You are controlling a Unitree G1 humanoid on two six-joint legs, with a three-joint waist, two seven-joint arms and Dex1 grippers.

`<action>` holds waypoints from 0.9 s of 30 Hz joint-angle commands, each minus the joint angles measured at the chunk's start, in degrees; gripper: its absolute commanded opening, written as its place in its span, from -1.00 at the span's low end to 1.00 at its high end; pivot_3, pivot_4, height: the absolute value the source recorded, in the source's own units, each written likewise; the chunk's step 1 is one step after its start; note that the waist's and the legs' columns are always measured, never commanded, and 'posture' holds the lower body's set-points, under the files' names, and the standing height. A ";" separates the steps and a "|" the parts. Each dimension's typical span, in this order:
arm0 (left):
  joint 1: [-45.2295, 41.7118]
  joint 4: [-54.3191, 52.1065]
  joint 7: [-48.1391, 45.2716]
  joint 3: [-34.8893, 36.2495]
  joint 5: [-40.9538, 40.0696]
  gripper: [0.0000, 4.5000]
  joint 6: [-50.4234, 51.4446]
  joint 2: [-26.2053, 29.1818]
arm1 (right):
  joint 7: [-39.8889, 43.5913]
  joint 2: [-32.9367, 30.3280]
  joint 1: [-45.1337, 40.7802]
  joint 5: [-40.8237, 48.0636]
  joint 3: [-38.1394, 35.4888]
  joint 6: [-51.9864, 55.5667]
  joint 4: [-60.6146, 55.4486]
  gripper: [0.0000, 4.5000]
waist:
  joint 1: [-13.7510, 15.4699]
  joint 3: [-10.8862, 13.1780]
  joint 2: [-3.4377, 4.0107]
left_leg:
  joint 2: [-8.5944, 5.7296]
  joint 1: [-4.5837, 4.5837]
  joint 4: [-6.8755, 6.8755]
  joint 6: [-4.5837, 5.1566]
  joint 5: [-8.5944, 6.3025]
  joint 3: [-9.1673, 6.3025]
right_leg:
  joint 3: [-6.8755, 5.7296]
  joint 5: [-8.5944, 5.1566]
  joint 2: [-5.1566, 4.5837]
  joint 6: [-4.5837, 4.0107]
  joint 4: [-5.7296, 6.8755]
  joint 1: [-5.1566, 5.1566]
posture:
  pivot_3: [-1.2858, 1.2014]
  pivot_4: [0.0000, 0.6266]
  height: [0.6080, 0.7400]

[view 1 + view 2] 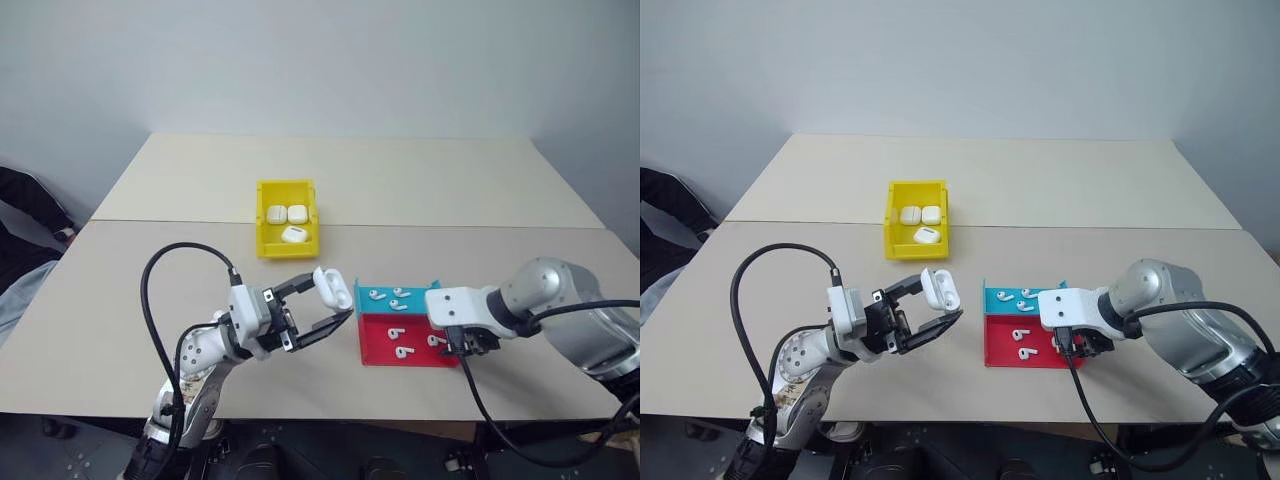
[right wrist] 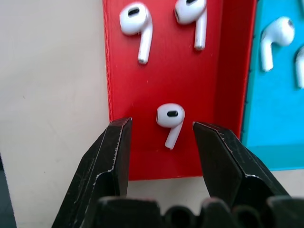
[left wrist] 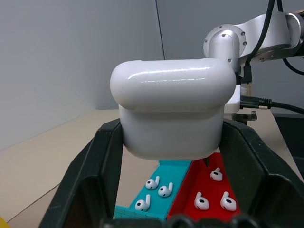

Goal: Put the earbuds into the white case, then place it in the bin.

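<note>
A pale beige table (image 1: 200, 330) stands against a plain grey wall. Toward its middle sits the bin (image 1: 287, 232), already carrying three closed white cases. Nearer the robot lie the blue tray (image 1: 395, 297) and the red tray (image 1: 405, 342), touching side by side, each scattered with loose earbuds.

The left gripper (image 1: 325, 305) is clamped on the white case (image 1: 332, 287), holding it in the air just beside the trays. The right gripper (image 2: 161, 137) points down into the red tray, its fingers parted on either side of one earbud (image 2: 170, 118) and not yet touching it.

The step in hand looks like picking that earbud. To do it well, the fingers should close gently across the bulb, since the glossy plastic could squirt sideways, and keep clear of the tray wall.
</note>
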 commanded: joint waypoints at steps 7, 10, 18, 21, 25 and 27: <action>0.57 -3.70 0.10 -0.14 -0.36 0.23 1.05 0.34 | 0.88 3.31 -2.16 -4.38 0.27 -2.60 2.51 0.11 | -0.25 0.00 0.00 | 0.01 0.00 0.00 0.00 0.00 0.00 | 0.01 0.00 0.02 0.00 0.00 0.00 | 0.03 -0.52 1.00; 0.72 -4.08 0.46 -0.01 -0.28 0.23 1.55 0.43 | 1.24 3.70 -2.19 -4.60 0.01 -2.91 2.76 0.11 | -0.26 0.00 0.00 | 0.02 0.00 0.00 0.00 0.00 0.00 | 0.00 0.00 0.02 0.00 -0.01 0.00 | 0.03 -0.52 1.00; 0.75 -3.75 0.80 0.30 0.26 0.23 1.82 0.48 | 1.88 4.59 -1.76 -5.39 0.20 -3.83 3.34 0.11 | -0.26 0.00 0.00 | 0.02 0.00 0.01 0.00 0.00 0.00 | 0.00 0.00 0.02 0.00 0.00 0.00 | 0.03 -0.52 1.00; 0.77 -3.56 0.65 0.42 0.24 0.23 1.61 0.48 | 2.05 4.81 -1.42 -5.43 0.14 -3.93 3.41 0.11 | -0.26 0.00 0.00 | 0.03 0.00 0.01 0.00 0.00 0.00 | 0.00 0.00 0.03 0.00 0.00 0.00 | 0.03 -0.52 1.00; 0.76 -3.98 0.34 0.66 -0.06 0.23 1.91 0.89 | 1.93 4.93 -1.10 -5.36 -0.07 -4.09 2.92 -0.14 | -0.27 0.00 0.00 | 0.03 0.00 0.01 0.00 0.00 0.00 | 0.00 0.00 0.03 0.00 0.00 0.01 | 0.03 -0.52 1.00; 0.60 -3.93 0.22 0.74 -0.13 0.23 1.92 1.06 | 1.71 5.00 -0.93 -5.49 -0.16 -4.26 2.89 -0.14 | -0.26 0.00 0.00 | 0.03 0.00 0.01 0.00 0.00 0.00 | 0.00 0.00 0.03 0.00 0.00 0.00 | 0.03 -0.52 1.00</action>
